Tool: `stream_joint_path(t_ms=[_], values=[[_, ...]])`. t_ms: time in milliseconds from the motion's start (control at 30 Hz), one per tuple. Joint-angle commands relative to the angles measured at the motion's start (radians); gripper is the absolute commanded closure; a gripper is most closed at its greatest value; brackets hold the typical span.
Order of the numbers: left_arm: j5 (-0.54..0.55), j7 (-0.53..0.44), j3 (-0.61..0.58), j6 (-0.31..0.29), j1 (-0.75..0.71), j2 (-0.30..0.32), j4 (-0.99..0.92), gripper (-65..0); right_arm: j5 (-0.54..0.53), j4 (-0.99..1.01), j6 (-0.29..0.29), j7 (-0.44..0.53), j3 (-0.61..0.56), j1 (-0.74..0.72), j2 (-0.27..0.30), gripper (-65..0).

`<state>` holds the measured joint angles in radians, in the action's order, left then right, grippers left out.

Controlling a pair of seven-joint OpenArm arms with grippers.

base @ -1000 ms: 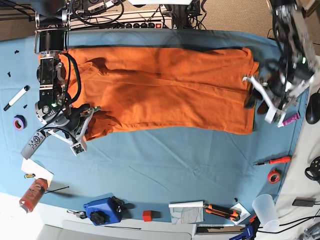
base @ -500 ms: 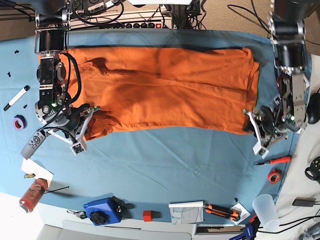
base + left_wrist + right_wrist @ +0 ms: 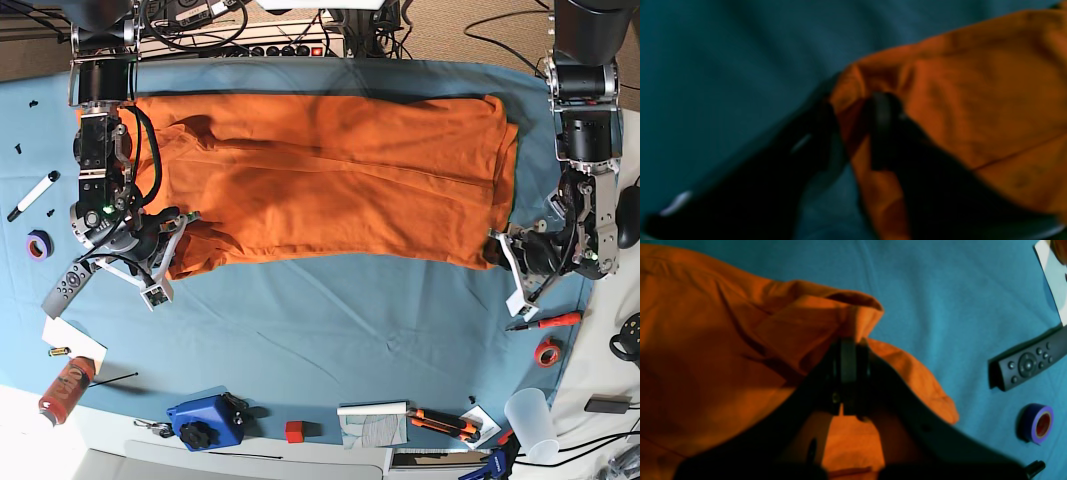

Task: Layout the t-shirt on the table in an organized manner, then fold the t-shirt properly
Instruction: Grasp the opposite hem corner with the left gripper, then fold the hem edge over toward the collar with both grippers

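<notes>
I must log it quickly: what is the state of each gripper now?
Left gripper: jaws around a corner of the t-shirt, not fully closed.
Right gripper: shut on the t-shirt.

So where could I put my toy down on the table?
The bare blue-teal cloth between the bright orange cotton t-shirt and the near edge's blue plastic box and white paper is free. The left end, around the white marker pen, is crowded.

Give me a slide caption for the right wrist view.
Right gripper shut on the orange t-shirt edge.
</notes>
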<state>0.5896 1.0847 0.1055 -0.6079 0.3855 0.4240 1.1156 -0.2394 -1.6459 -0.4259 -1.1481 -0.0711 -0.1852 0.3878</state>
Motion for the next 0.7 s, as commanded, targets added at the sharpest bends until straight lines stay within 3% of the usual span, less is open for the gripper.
stream_joint_path(t_ms=[0, 67, 267, 400, 500, 667], values=[[0.022, 0.018, -0.001, 0.008, 0.013, 0.006, 0.007, -7.6, -0.002, -0.016, 0.001, 0.015, 0.008, -0.022, 0.014, 0.0], [0.063, 0.015, -0.001, 0.061, 0.014, 0.006, 0.008, 0.0, -0.002, -0.016, 0.001, 0.017, 0.008, -0.022, 0.014, 0.0], [0.089, 0.038, 0.035, 0.165, 0.014, 0.006, 0.009, 0.0, 0.028, -0.016, 0.002, 0.075, 0.011, -0.022, 0.014, 0.0], [0.149, 0.129, 0.106, 0.163, 0.013, 0.006, 0.034, 0.0, 0.010, -0.016, 0.001, 0.093, 0.060, -0.022, 0.014, 0.0], [0.256, 0.209, 0.196, 0.163, 0.000, 0.006, 0.073, 0.0, -0.069, -0.017, -0.005, 0.075, 0.138, -0.016, 0.014, 0.0], [0.390, 0.244, 0.319, 0.109, -0.079, 0.006, 0.181, 0.0, -0.191, -0.017, -0.092, 0.038, 0.280, 0.023, 0.014, 0.0]])
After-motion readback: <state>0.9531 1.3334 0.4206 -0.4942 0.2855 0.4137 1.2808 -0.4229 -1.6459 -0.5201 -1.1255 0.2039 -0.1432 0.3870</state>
